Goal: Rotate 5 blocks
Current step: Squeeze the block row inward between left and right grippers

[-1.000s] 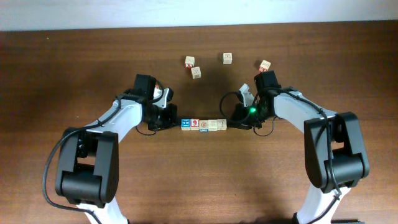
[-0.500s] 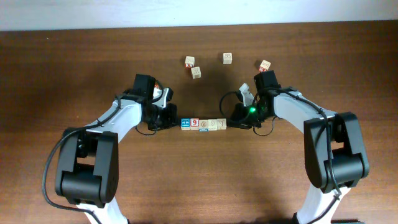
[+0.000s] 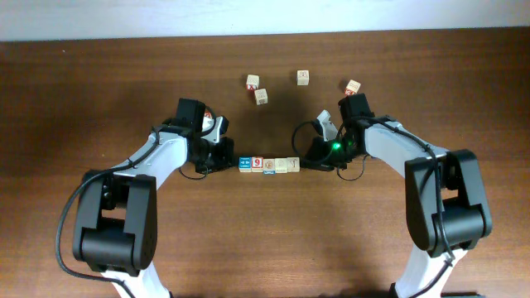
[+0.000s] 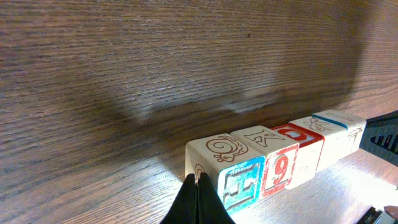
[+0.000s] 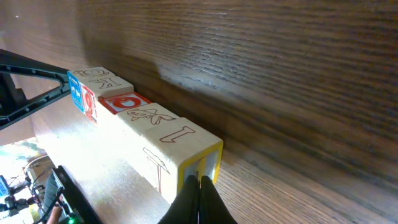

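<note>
The five blocks (image 3: 269, 165) lie in one row on the worktop (image 3: 273, 240), between the pincers. The left pincer (image 4: 198, 186), closed on nothing, has its tip against the blue-faced end block (image 4: 242, 186); the right pincer (image 5: 200, 186), also closed and empty, meets the yellow-edged end block (image 5: 183, 142). Turning the row probably needs even inward pressure while both tips sweep opposite ways, lest it buckle.

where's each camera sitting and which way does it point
Overhead: above the brown wooden table, looking down at the row of five light-wood alphabet cubes; both arms show.
Left wrist: low at the row's blue-faced end, looking along it; shut left gripper shows.
Right wrist: low at the opposite end; shut right gripper shows.
Shared: every view shows the row.
</note>
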You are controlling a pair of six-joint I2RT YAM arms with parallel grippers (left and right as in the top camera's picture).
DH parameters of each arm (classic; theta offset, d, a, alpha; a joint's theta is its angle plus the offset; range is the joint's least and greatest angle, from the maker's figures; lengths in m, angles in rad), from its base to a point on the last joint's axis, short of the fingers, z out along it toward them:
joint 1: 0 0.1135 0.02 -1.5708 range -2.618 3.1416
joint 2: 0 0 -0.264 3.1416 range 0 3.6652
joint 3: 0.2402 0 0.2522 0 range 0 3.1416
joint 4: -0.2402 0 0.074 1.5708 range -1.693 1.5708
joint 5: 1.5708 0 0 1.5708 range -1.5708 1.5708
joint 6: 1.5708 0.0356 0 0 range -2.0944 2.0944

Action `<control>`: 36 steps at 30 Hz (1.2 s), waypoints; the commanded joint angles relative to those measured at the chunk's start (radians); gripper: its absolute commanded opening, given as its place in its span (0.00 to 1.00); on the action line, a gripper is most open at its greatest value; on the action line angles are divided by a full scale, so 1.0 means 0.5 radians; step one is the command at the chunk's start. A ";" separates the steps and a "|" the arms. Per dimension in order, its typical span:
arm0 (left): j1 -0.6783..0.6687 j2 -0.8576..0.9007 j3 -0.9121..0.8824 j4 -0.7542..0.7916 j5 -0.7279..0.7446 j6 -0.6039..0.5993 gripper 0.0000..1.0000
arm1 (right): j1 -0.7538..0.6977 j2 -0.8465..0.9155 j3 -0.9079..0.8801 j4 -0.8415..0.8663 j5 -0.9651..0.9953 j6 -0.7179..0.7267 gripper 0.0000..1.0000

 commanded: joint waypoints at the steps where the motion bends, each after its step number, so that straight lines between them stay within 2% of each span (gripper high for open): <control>1: -0.014 0.014 0.037 0.020 0.084 0.011 0.00 | 0.039 -0.103 -0.015 0.005 -0.184 -0.031 0.04; 23: -0.014 0.014 0.037 0.020 0.083 0.011 0.00 | 0.164 -0.152 0.143 -0.117 -0.128 -0.038 0.04; 36: -0.014 0.014 0.037 0.019 0.083 0.011 0.00 | 0.339 -0.175 0.304 -0.190 -0.054 -0.036 0.04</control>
